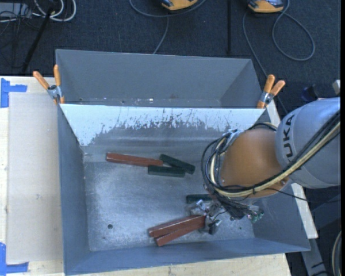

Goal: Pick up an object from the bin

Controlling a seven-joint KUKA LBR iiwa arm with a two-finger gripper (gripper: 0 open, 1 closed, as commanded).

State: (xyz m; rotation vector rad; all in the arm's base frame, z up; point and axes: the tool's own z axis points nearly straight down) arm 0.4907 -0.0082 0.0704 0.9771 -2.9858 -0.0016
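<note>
My gripper (215,216) is low in the bin's front right part, beneath the arm's orange cover. It sits right at the right end of two separate brown bars (175,229) that lie side by side near the front wall, pointing left. The end of a separate dark green bar pokes out just left of the gripper. Whether anything is held is hidden by the gripper's body and the cover.
Another brown bar (132,159) and two dark green bars lie in the middle of the bin, towards the back. The arm and its cables hang over the bin's right side.
</note>
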